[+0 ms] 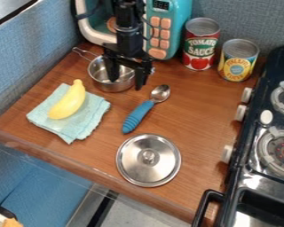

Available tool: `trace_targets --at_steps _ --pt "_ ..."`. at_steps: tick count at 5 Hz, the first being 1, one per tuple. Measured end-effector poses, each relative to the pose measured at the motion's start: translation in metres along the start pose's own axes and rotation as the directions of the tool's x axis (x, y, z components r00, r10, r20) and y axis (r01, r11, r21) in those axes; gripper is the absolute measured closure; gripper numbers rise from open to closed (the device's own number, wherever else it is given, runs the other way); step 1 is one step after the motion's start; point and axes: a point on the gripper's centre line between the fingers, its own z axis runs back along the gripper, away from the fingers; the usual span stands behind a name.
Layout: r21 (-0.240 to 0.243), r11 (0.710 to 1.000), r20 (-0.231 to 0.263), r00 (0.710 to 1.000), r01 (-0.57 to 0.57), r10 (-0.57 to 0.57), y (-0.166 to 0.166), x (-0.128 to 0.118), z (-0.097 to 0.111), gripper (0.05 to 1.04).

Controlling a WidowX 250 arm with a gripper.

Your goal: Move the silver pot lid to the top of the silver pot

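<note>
- The black gripper [126,84] is held at the silver pot [119,84], fingers parted;
- a blue-handled spoon [142,111] is placed near its right side in view;
- a toy banana [69,102] is set on a cloth [88,122], left of it;
- the silver pot lid [148,160] is laid flat, well apart from it, cameraward.

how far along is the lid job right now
Nothing looks done yet: the lid lies on the counter and the pot stands uncovered. Nothing appears to be in hand, with the pincer open at the pot, away from the lid. Left: grasp the lid, lift it over and set it on the pot.
</note>
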Motion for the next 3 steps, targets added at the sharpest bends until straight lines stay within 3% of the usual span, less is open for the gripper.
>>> trace_targets --at_steps 1,2,3 --pt "0.001 0.999 -0.017 0.998 0.053 -0.053 -0.022 -0.009 -0.003 0.085" --pt "0.013 0.997 0.025 0.997 0.072 -0.073 -0.035 -0.022 0.018 0.085" --pt "0.018 0.998 0.018 0.998 0.066 -0.066 -0.036 -0.029 0.016 0.085"
